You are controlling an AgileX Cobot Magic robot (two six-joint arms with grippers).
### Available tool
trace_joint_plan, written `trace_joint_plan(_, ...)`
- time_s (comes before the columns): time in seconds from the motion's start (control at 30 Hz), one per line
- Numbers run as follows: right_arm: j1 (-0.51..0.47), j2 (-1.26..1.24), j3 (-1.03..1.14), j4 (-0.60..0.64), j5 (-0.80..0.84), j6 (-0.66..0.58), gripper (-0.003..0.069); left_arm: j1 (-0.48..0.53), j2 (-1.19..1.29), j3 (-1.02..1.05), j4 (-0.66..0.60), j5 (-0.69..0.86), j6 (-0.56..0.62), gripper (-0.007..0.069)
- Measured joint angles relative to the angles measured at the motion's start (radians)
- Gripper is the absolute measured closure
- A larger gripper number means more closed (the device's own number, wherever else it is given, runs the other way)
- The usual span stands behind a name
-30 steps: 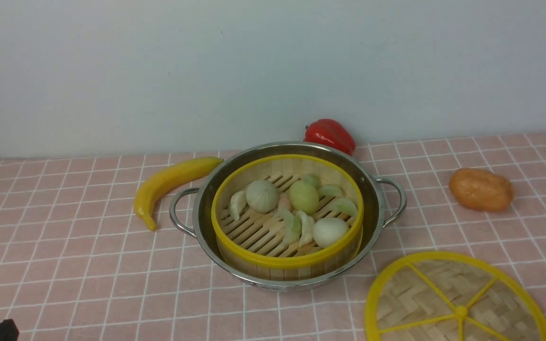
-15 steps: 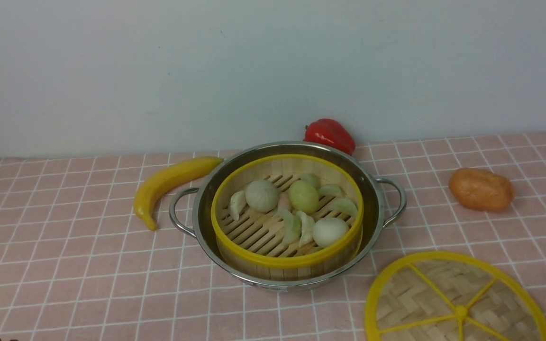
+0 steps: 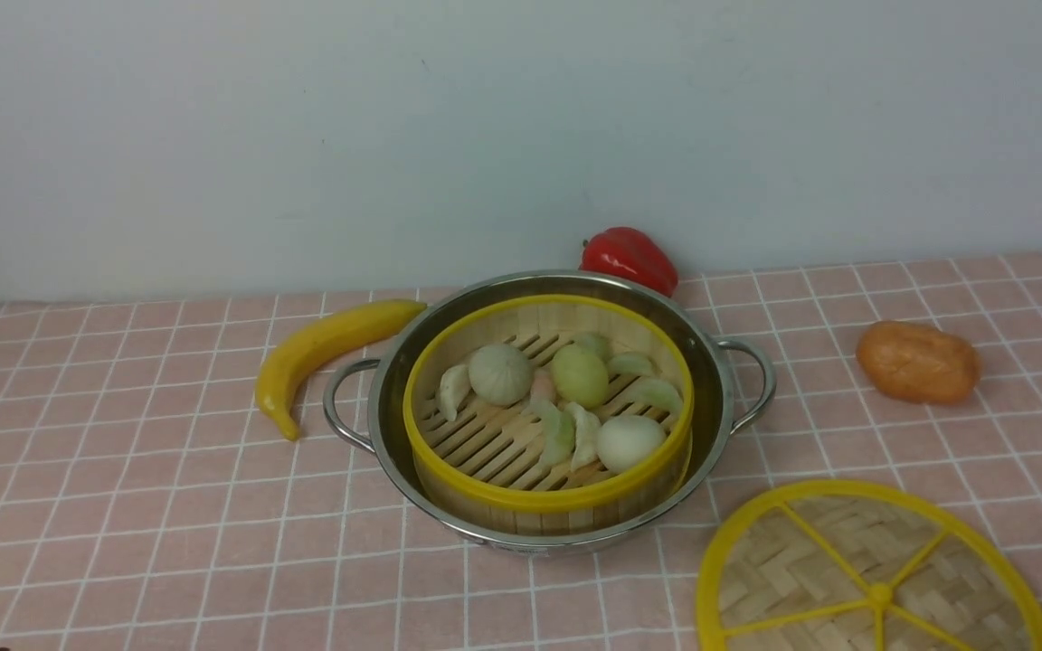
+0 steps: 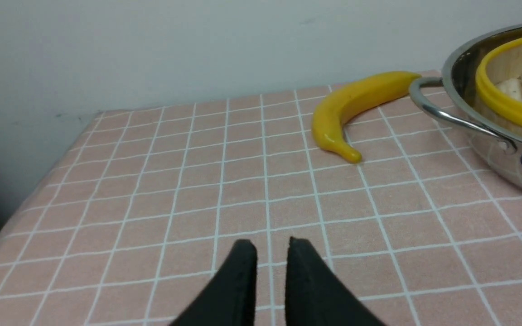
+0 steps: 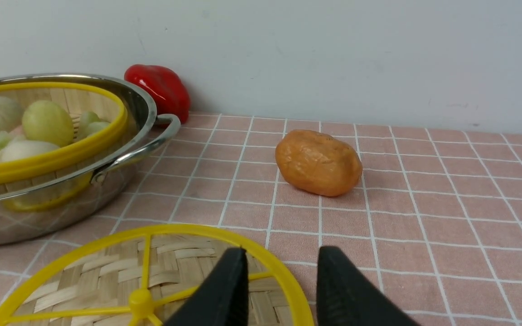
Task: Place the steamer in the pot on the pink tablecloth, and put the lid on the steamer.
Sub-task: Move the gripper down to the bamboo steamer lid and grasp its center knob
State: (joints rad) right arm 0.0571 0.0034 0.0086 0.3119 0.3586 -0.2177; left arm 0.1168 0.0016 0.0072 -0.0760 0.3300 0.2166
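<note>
The steamer, holding pale dumplings and buns, sits inside the steel pot on the pink tablecloth. The lid lies flat on the cloth at the front right, apart from the pot. Neither gripper shows in the front view. My right gripper is open and empty, well above the lid, with its yellow rim showing between the fingers. My left gripper is empty over bare cloth, well away from the pot, its fingers close together with a narrow gap.
A yellow banana lies by the pot's left handle. A red pepper sits behind the pot against the wall. An orange potato-like lump lies at the right. The cloth drops off at the left edge.
The dark tip of my left gripper at the bottom left of the front view has drawn back out of the picture. Pot, steamer and lid have not moved.
</note>
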Motion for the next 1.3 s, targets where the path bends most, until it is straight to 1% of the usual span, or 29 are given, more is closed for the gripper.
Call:
trace_joint_plan(0.03, 0.0, 0.0, 0.0, 0.0, 0.0, 0.0, 0.0419, 0.0, 0.0, 0.0, 0.018, 0.001, -0.031, 0.0527)
trace_joint_plan(0.07, 0.0, 0.0, 0.0, 0.0, 0.0, 0.0, 0.0419, 0.0, 0.0, 0.0, 0.065, 0.004, -0.095, 0.0521)
trace_joint_plan(0.13, 0.0, 0.0, 0.0, 0.0, 0.0, 0.0, 0.0419, 0.0, 0.0, 0.0, 0.096, 0.006, -0.148, 0.0518)
trace_joint_plan(0.23, 0.0, 0.0, 0.0, 0.0, 0.0, 0.0, 0.0419, 0.0, 0.0, 0.0, 0.109, 0.008, -0.175, 0.0518)
trace_joint_plan(0.9, 0.0, 0.0, 0.0, 0.0, 0.0, 0.0, 0.0419, 0.0, 0.0, 0.0, 0.116, 0.008, -0.183, 0.0478)
trace_joint_plan(1.07, 0.0, 0.0, -0.005, 0.029, -0.049, 0.0, 0.0419, 0.0, 0.0, 0.0, 0.116, 0.008, -0.183, 0.0473)
trace_joint_plan(1.2, 0.0, -0.001, -0.114, 0.085, -0.021, 0.01, 0.0419, 0.0, 0.0, 0.0, 0.117, 0.008, -0.183, 0.0465)
trace_joint_plan(1.23, 0.0, -0.002, -0.167, 0.098, 0.002, 0.02, 0.0419, 0.0, 0.0, 0.0, 0.117, 0.008, -0.183, 0.0465)
trace_joint_plan(1.27, 0.0, -0.003, -0.251, 0.104, 0.071, 0.035, 0.0419, 0.0, 0.0, 0.0, 0.117, 0.008, -0.183, 0.0459)
trace_joint_plan(1.3, 0.0, -0.003, -0.272, 0.103, 0.091, 0.035, 0.0419, 0.0, 0.0, 0.0, 0.117, 0.008, -0.183, 0.0457)
